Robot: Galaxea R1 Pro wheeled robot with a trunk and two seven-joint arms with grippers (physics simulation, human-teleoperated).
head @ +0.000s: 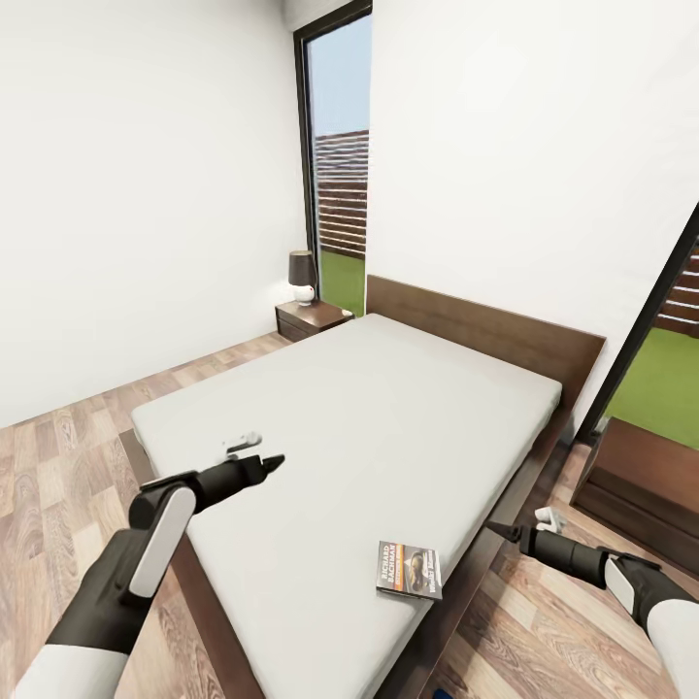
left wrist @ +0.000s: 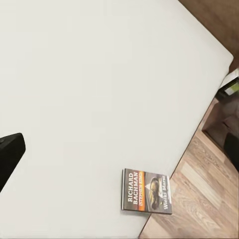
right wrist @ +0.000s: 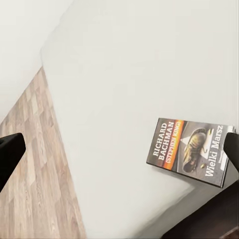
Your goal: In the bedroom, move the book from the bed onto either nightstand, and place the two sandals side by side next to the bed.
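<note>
Book flat at bed corner, between both arms, untouched, right fingers apart, left fingers' spread unclear

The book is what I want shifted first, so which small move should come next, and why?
Probably bring the right claw in over the book and lower toward it. The book lies flat near the bed's near edge, ungrasped, and the right claw hangs beside that edge, closer than the left claw, which is over the mattress middle.
</note>
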